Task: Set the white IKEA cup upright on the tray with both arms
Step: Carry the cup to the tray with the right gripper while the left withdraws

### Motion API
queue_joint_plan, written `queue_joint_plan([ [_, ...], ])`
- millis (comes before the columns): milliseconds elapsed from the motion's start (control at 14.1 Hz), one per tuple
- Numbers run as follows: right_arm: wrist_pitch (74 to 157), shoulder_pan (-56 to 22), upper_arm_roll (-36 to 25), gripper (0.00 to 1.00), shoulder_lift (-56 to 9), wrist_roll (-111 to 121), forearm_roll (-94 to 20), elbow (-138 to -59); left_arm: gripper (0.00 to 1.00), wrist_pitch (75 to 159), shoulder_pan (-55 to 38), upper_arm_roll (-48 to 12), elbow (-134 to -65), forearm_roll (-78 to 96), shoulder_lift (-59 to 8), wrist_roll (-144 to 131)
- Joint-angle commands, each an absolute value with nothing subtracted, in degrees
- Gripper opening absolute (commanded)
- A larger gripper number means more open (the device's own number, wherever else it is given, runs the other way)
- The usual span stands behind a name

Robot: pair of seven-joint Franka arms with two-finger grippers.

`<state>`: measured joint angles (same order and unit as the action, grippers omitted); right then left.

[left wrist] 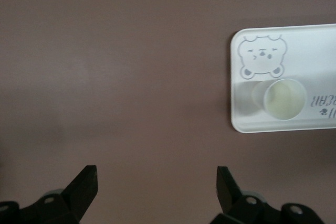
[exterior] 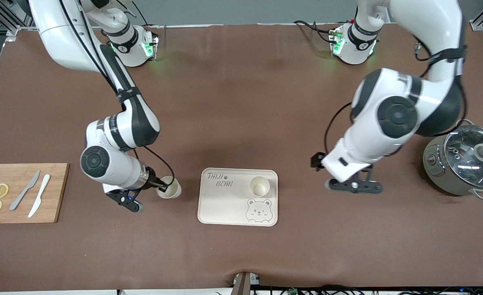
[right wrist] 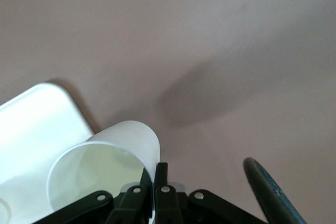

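A white cup [exterior: 170,188] is held in the air beside the cream bear tray [exterior: 225,205], toward the right arm's end of the table. My right gripper [exterior: 161,189] is shut on its rim, one finger inside and one outside; the right wrist view shows the gripper [right wrist: 156,174] pinching the cup's wall [right wrist: 131,140], with a tray corner [right wrist: 37,124] close by. A second white cup [exterior: 259,186] stands upright on the tray near the bear drawing; it also shows in the left wrist view [left wrist: 284,98]. My left gripper [exterior: 354,186] is open and empty [left wrist: 156,182] over bare table between tray [left wrist: 315,45] and pot.
A wooden cutting board [exterior: 57,192] with two lemon slices [exterior: 0,190], a grey knife [exterior: 24,196] and a white knife [exterior: 39,200] lies at the right arm's end. A grey pot with a glass lid [exterior: 466,164] stands at the left arm's end.
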<state>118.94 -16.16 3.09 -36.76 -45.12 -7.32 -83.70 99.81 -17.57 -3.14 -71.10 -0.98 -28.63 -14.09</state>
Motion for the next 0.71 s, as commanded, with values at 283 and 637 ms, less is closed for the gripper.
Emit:
queue_joint_plan([
  [283,125.68,-24.07,2.64,0.0,-42.71,-57.21,-8.88,-78.93,1.0,96.51,-9.85,-3.16,-74.0,-0.97,-25.31,-4.85],
  [637,126.82,-26.01,2.46,0.0,-44.38,-59.06,-8.35,-78.57,1.0,96.76,-6.77,-3.34,-80.4,-1.49,-19.44,-2.9],
])
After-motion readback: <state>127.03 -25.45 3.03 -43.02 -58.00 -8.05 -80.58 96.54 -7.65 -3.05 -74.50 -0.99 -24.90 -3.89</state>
